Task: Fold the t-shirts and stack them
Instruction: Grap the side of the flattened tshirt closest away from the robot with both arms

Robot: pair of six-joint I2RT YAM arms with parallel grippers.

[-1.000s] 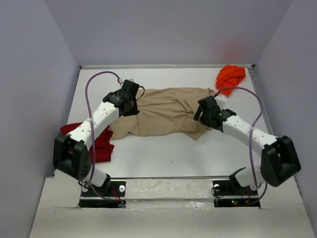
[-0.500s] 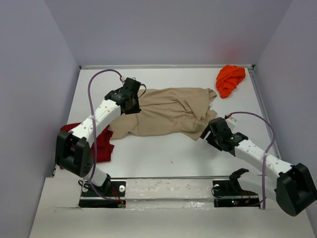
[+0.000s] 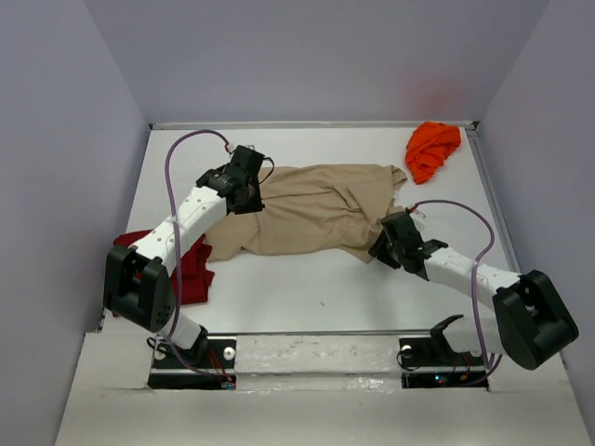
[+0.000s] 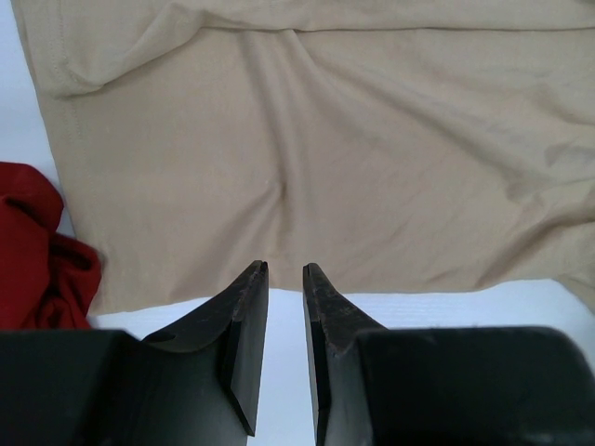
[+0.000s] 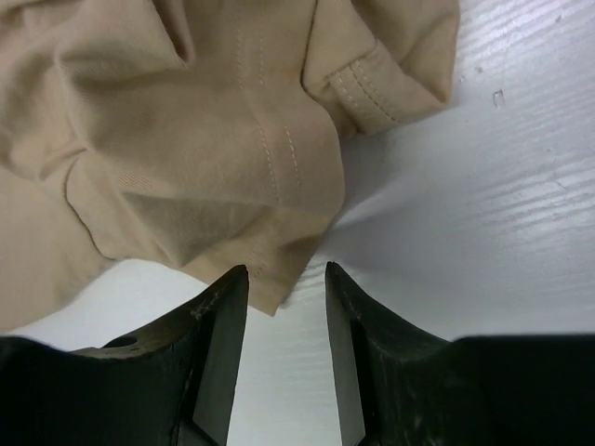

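**Tan shirt spread mid-worktop, both end effectors at its edges**

Top view: the tan t-shirt [image 3: 316, 209] lies rumpled across the centre of the white worktop [image 3: 316, 293]. The dark red t-shirt [image 3: 191, 269] is bunched at 8 o'clock and the orange t-shirt [image 3: 432, 149] is crumpled in the 1 o'clock corner. The left end effector [image 3: 245, 193] sits at the tan shirt's 10 o'clock corner, the right end effector [image 3: 381, 247] at its 4 o'clock corner. Plain grey walls [image 3: 307, 56] enclose the space.

Left wrist view: the left end effector [image 4: 285, 268] shows a narrow gap, gripping nothing; the tan cloth [image 4: 325, 158] spreads beyond, with red cloth [image 4: 37, 251] at 8 o'clock.

Right wrist view: the right end effector [image 5: 286, 269] is partly open, its jaws flanking a stitched hem corner of the tan cloth [image 5: 186, 139] without clamping it.
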